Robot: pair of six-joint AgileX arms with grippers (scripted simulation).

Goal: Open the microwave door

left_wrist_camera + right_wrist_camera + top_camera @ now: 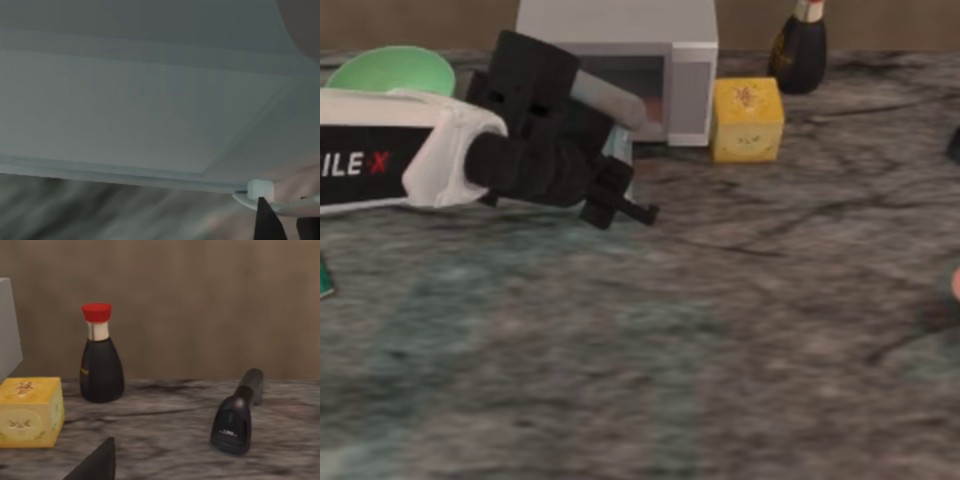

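The silver-grey microwave (pixel 620 25) stands at the back of the table. Its door (pixel 612 98) is swung partly out toward the front left, leaving the dark cavity (pixel 638 85) exposed beside the control panel (pixel 690 92). My left gripper (pixel 632 208) sits at the door's free edge. In the left wrist view the door panel (pixel 140 105) fills the picture, and the dark fingers (pixel 267 222) are a little apart at the pale curved handle (pixel 280 204). One dark finger (pixel 99 464) of my right gripper shows low in the right wrist view, with nothing held; the gripper is off the top view's right side.
A yellow cube (pixel 747 118) sits right of the microwave, with a soy sauce bottle (pixel 798 50) behind it. A green bowl (pixel 392 70) lies at the back left. A black handheld scanner (pixel 237 412) rests on the table at the far right.
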